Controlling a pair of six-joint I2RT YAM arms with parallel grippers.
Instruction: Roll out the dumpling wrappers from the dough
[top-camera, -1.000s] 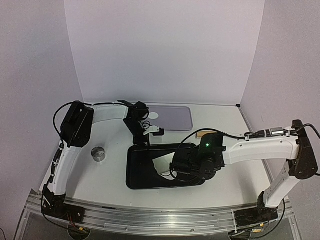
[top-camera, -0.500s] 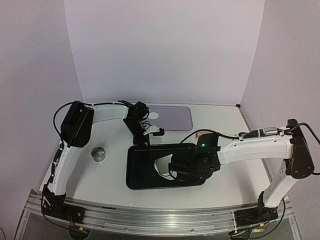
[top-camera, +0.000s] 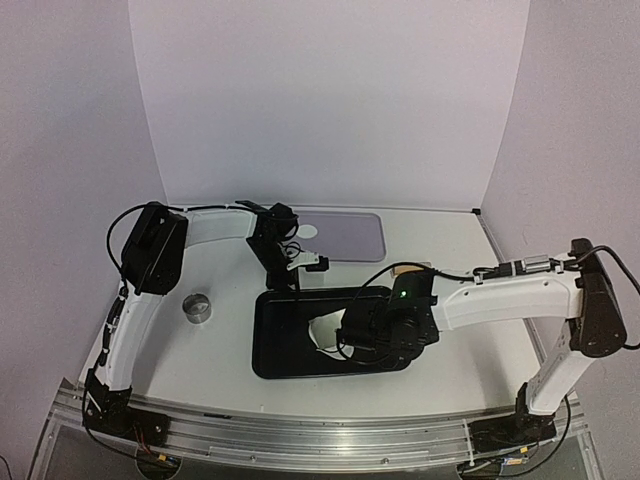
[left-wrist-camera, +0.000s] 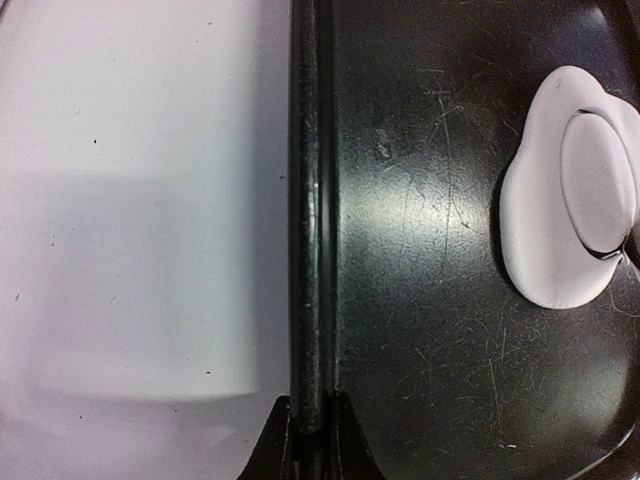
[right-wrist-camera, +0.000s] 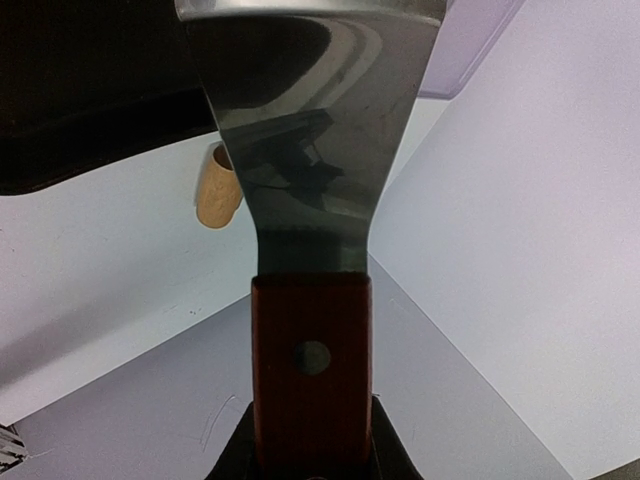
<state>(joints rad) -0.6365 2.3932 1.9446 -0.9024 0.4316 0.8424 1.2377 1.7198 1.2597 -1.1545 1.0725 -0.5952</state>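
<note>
- Left wrist view: the tray (left-wrist-camera: 310, 200) is clamped by its rim between the fingers of the left gripper (left-wrist-camera: 312, 428), so it is pinned at that edge.
- The right gripper (right-wrist-camera: 310, 440) is clenched on the wooden handle of a scraper (right-wrist-camera: 312, 200), with the metal blade aimed toward the tray.
- The dough (left-wrist-camera: 528, 235) is spread as a thin irregular sheet on the tray floor, well apart from the clamped rim. A round wrapper (left-wrist-camera: 597, 175) is outlined inside it, and one edge looks slightly raised.
- Blade contact with the dough cannot be told, though the tip shows over the dough in the top view.
- Risk: the wrapper could be torn or creased if the blade is driven in too steeply. The dough is judged soft and likely stuck to the tray.
- Risk: the surrounding sheet could be dragged up with the wrapper if the cut is not clean through.
- Risk: the tray could be shoved sideways if the rim slips from the fingers under the scraper's push.
</note>
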